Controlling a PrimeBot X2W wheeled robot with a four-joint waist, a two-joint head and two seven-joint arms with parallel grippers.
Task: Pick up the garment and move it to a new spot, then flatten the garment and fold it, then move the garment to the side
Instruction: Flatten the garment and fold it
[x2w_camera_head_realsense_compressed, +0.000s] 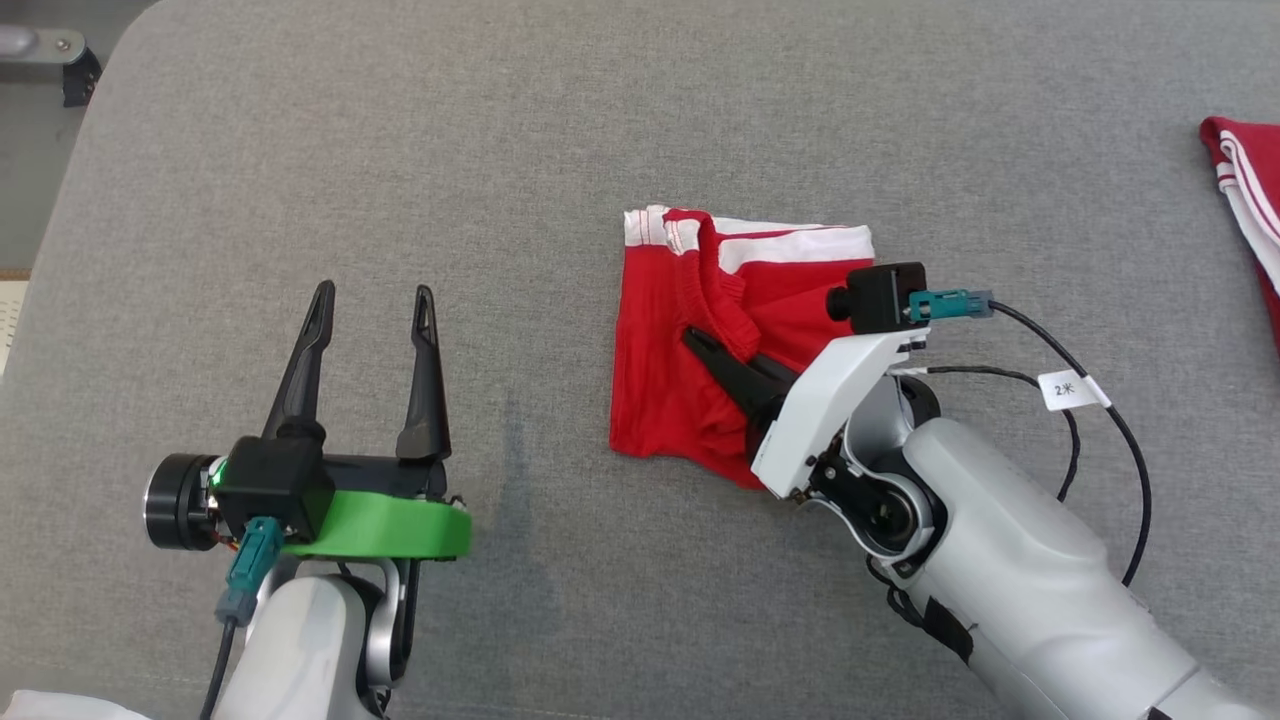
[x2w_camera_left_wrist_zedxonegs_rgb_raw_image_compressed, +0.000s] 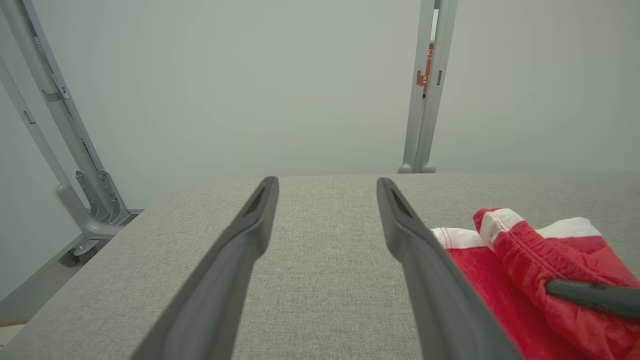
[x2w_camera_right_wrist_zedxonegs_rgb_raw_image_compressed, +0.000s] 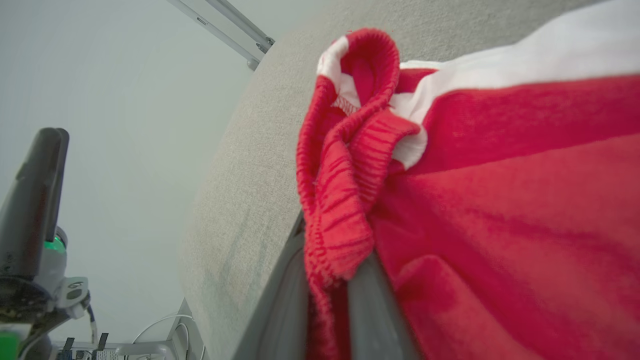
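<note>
Pale grey forearms (x2w_camera_head_realsense_compressed: 1020, 560); dark tapered fingers (x2w_camera_head_realsense_compressed: 425, 380); green collar (x2w_camera_head_realsense_compressed: 390, 525) on L wrist; teal plugs (x2w_camera_head_realsense_compressed: 950, 303), blk cables (x2w_camera_head_realsense_compressed: 1147, 490), white tag (x2w_camera_head_realsense_compressed: 1068, 388).

Grey desk (x2w_camera_head_realsense_compressed: 600, 150): coarse, matt woven cloth covering. Red-and-white soft cloth garment (x2w_camera_head_realsense_compressed: 670, 420): fine knit, with a ribbed waistband. Left end effector (x2w_camera_head_realsense_compressed: 375, 290) and right end effector (x2w_camera_head_realsense_compressed: 692, 338): smooth, matt dark plastic. Green plastic collar (x2w_camera_head_realsense_compressed: 390, 525): slight sheen. Pale forearm shell (x2w_camera_head_realsense_compressed: 1020, 540): smooth, semi-gloss.

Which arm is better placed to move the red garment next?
Right, probably: the right gripper is shut on the red garment at its ribbed band, while the left gripper stands open, apart from it.
</note>
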